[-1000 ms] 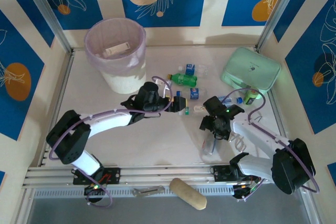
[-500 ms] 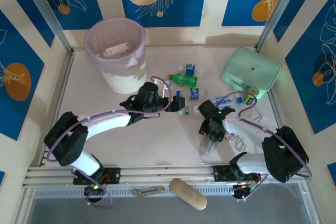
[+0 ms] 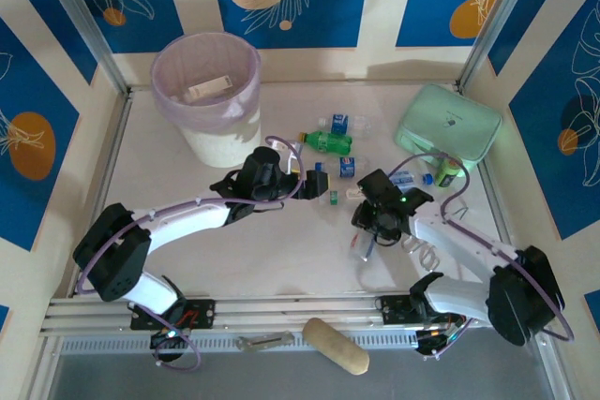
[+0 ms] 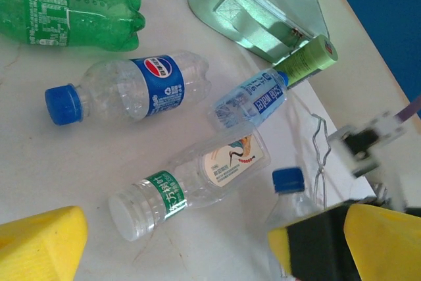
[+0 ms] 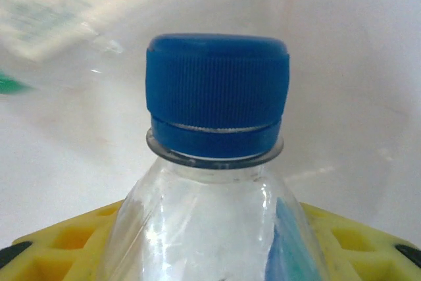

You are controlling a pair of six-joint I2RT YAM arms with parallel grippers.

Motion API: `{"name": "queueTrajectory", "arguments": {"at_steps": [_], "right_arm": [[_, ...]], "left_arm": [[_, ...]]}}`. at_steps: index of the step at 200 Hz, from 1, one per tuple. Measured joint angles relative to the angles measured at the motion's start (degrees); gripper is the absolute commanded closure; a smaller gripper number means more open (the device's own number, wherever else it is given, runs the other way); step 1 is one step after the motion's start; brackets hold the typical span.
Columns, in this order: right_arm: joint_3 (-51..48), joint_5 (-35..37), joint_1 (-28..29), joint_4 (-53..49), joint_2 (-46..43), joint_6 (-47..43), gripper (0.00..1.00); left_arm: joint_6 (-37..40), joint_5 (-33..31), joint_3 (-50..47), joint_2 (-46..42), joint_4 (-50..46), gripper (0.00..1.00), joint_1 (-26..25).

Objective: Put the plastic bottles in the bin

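The bin [image 3: 221, 142] holds little; plastic bottles [image 3: 328, 141] lie on the surface [image 3: 281, 255]. The right gripper [image 3: 369, 229] grasps a blue-capped bottle [image 5: 217, 90]; the left gripper [image 3: 319, 187] is released.

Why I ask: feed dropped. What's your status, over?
Right gripper shut on blue-capped bottle. Left gripper open above loose bottles. Bin back left; left arm may block the path.

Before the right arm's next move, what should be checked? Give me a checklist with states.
1. Grip: right gripper closed on blue-capped bottle: ok.
2. Lift: bottle off the table: cannot tell.
3. Other arm: left gripper open, holding nothing: ok.
4. Route to bin: probably not ok, left arm lies across it.
5. Room in bin: ok.
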Motion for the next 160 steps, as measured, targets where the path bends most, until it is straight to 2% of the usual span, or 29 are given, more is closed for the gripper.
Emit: {"name": "queueTrajectory", "arguments": {"at_steps": [50, 103, 160], "right_arm": [[1.7, -0.4, -4.3, 11.2, -5.6, -2.0, 0.51], [11.7, -4.3, -6.6, 20.1, 3.2, -5.1, 0.51], [13.6, -11.3, -6.1, 22.9, 4.1, -5.1, 0.52]], "left_arm": [[0.5, 3.5, 0.0, 0.0, 1.7, 0.03, -1.3], [1.8, 7.6, 0.4, 0.5, 1.7, 0.03, -3.0], [1.8, 10.6, 0.8, 3.0, 2.1, 0.05, -3.0]]}}
